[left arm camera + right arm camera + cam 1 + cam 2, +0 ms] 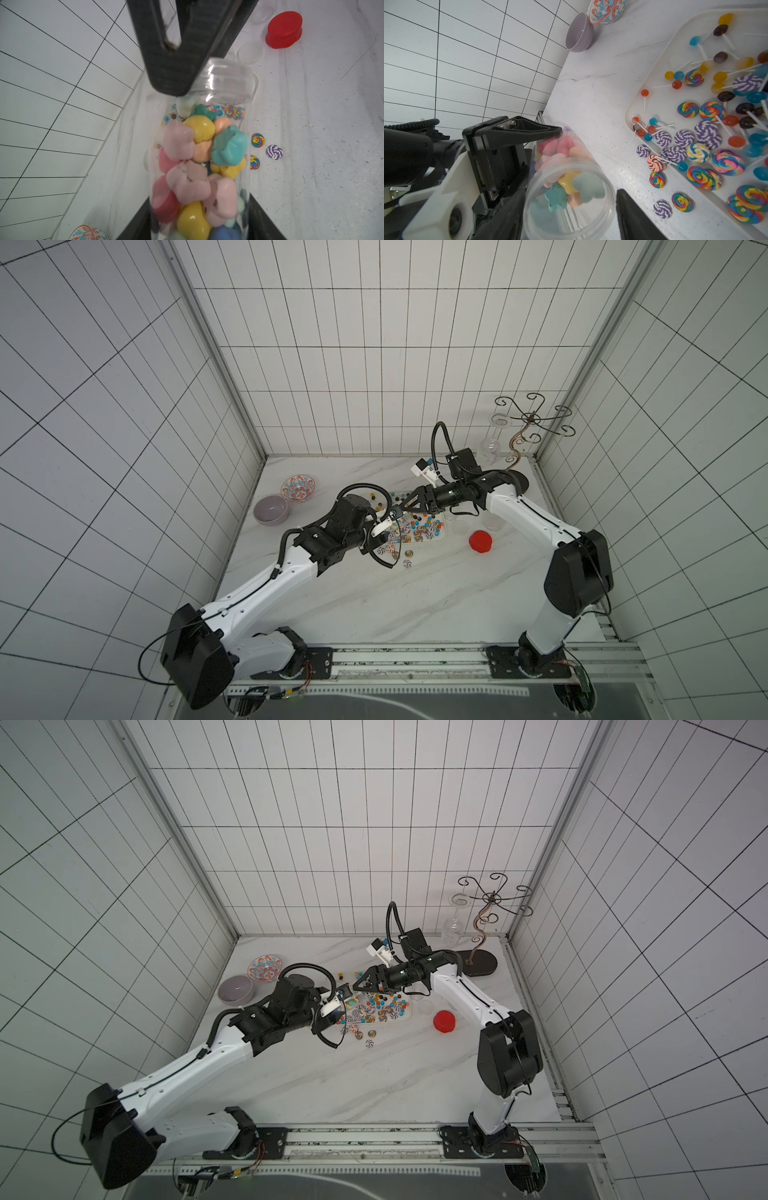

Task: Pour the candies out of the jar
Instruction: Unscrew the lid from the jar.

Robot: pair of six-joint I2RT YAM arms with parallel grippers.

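a: where's the jar (228, 83), and who has it?
b: the left gripper (199, 198) pinches its clear body from both sides. it's lying roughly on its side above the marble table (591, 93), mouth uncovered and facing the right arm. the pastel candies (187, 182) sit packed behind the neck, none past the rim.
a: and the right gripper (571, 193)?
b: its fingers are spread, one each side of the mouth, close against the rim. whether they press on it, i can't tell. my guess is it steadies the neck or is there to work the lumps loose, since they look wedged.
a: what's below?
b: the white tray (629, 116) is just beside the mouth, full of lollipops (644, 92) and swirl discs (708, 133). a few discs lie off it on the table. i can't tell if the mouth is over the tray.
a: anything in the way?
b: the right fingers themselves partly bar the opening. the red lid (284, 29) and a clear empty container (250, 52) lie well apart from it. the lilac bowl (579, 35) and patterned bowl (606, 10) are off by the wall.
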